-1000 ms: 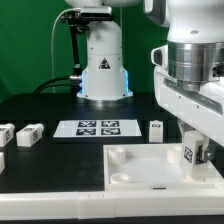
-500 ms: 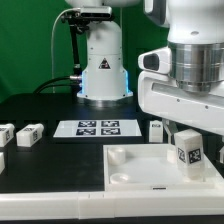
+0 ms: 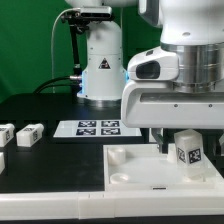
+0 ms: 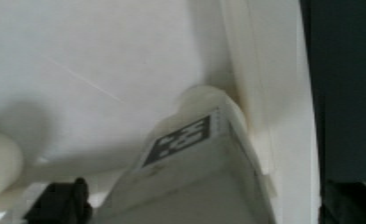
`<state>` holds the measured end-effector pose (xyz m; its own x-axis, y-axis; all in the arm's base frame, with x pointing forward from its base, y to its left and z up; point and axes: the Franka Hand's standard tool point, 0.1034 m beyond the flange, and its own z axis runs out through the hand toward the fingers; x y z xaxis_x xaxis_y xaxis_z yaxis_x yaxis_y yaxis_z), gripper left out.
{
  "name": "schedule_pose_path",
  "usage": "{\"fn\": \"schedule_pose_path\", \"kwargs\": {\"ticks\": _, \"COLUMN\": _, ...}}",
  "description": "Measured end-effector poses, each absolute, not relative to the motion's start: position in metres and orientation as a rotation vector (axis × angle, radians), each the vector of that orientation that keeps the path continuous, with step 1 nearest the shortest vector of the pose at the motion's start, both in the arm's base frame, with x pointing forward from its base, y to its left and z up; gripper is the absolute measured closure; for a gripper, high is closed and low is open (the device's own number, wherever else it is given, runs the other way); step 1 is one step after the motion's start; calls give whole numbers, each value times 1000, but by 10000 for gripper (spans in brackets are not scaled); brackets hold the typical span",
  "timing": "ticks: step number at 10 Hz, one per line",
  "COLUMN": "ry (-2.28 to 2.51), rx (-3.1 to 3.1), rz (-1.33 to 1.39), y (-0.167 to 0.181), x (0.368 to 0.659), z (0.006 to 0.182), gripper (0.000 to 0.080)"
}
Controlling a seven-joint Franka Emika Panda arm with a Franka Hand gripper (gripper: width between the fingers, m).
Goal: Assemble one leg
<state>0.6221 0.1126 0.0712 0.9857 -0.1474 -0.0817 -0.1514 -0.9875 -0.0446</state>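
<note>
One leg (image 3: 186, 150), a stubby white post with a tag on its face, stands upright on the large white panel (image 3: 140, 170) near its front corner at the exterior view's right. My gripper (image 3: 178, 128) hangs just above it, with the big white hand filling the upper right. In the wrist view the leg (image 4: 183, 145) lies between my two dark fingertips (image 4: 63, 200), with a gap showing beside it. My gripper (image 4: 206, 205) is open and holds nothing. Round sockets show in the panel (image 4: 91, 80).
Other loose legs (image 3: 30, 134) lie on the black table at the exterior view's left. The marker board (image 3: 97, 127) lies behind the panel. The robot base (image 3: 103, 65) stands at the back.
My gripper has let go of the leg and shifted toward the exterior view's left. The leg stays standing on the panel.
</note>
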Motion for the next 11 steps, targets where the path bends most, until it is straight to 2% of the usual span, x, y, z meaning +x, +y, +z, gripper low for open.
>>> {"fn": "schedule_pose_path", "kwargs": {"ticks": 1, "ry": 78, "rx": -3084, "rz": 115, "y": 113, "x": 622, "z": 71, "gripper": 150}}
{"fn": "schedule_pose_path", "kwargs": {"ticks": 4, "ry": 57, "rx": -3083, "rz": 113, "y": 113, "x": 622, "z": 71, "gripper": 159}}
{"fn": "schedule_pose_path", "kwargs": {"ticks": 5, "ry": 57, "rx": -3083, "rz": 113, "y": 113, "x": 622, "z": 70, "gripper": 322}}
{"fn": "schedule_pose_path", "kwargs": {"ticks": 6, "ry": 72, "rx": -3082, "rz": 114, "y": 113, "x": 622, "z": 70, "gripper": 322}}
{"fn": "schedule_pose_path", "kwargs": {"ticks": 7, "ry": 111, "rx": -3082, "rz": 116, "y": 113, "x": 622, "z": 70, "gripper": 513}}
{"fn": "schedule_pose_path", "kwargs": {"ticks": 9, "ry": 109, "rx": -3082, "rz": 116, "y": 113, "x": 622, "z": 70, "gripper": 509}}
{"fn": "schedule_pose_path", "kwargs": {"ticks": 11, "ry": 510, "rx": -3043, "rz": 122, "y": 115, "x": 622, "z": 70, "gripper": 509}}
